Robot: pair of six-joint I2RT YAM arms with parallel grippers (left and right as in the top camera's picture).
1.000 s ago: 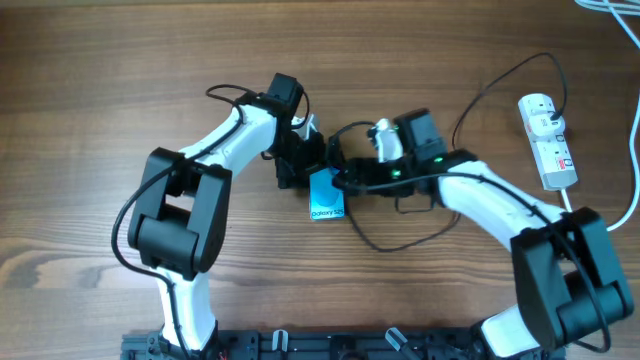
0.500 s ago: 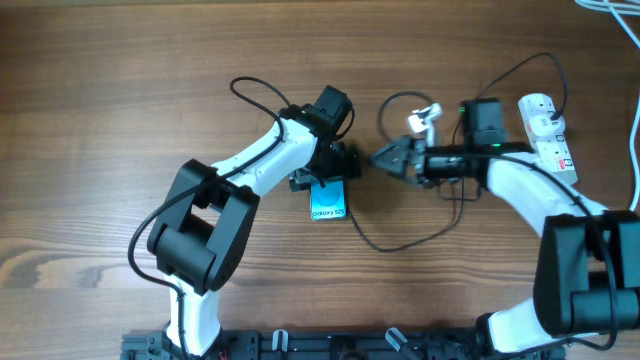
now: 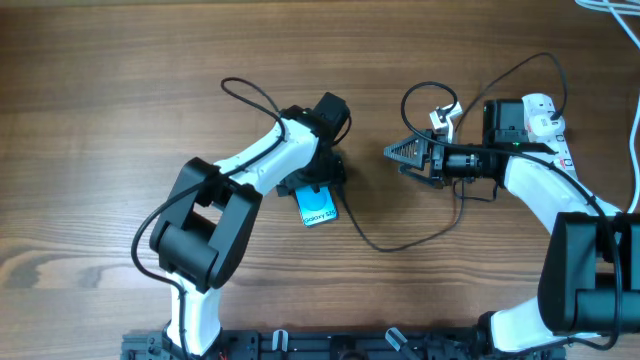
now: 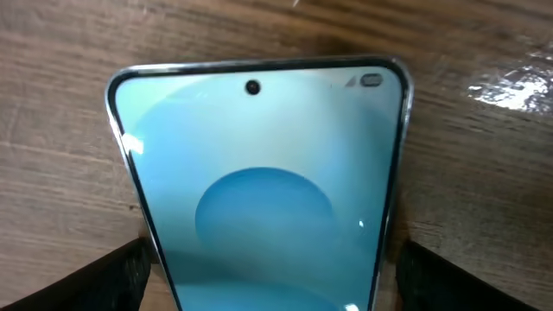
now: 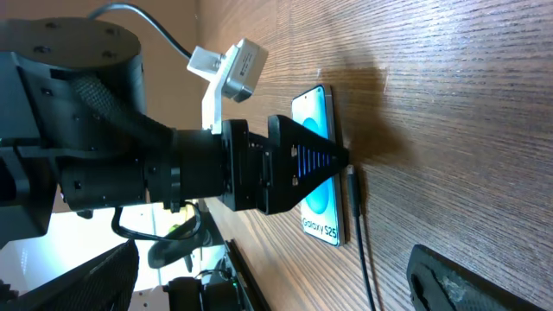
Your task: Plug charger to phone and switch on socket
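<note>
The phone [image 3: 317, 208], cyan screen up, lies on the wooden table. Its "Galaxy S25" end points toward the front edge. My left gripper [image 3: 314, 186] straddles its far end. In the left wrist view the phone [image 4: 263, 190] fills the space between my two fingers [image 4: 121, 272], which sit against its edges. The charger, a thin black cable [image 3: 385, 246], curves over the table, and its connector tip [image 5: 351, 183] lies beside the phone [image 5: 318, 194]. My right gripper [image 3: 400, 155] hangs open and empty to the right of the phone. The socket [image 3: 549, 140] lies at the far right, partly under my right arm.
The left gripper [image 5: 294, 164] and its white wrist camera [image 5: 229, 69] show in the right wrist view. Thin black wrist cables loop above both arms. A white cord [image 3: 604, 12] crosses the top right corner.
My right gripper has drawn back to the right, away from the phone. The left arm has shifted, and the phone has slid and turned slightly to the left with it.
</note>
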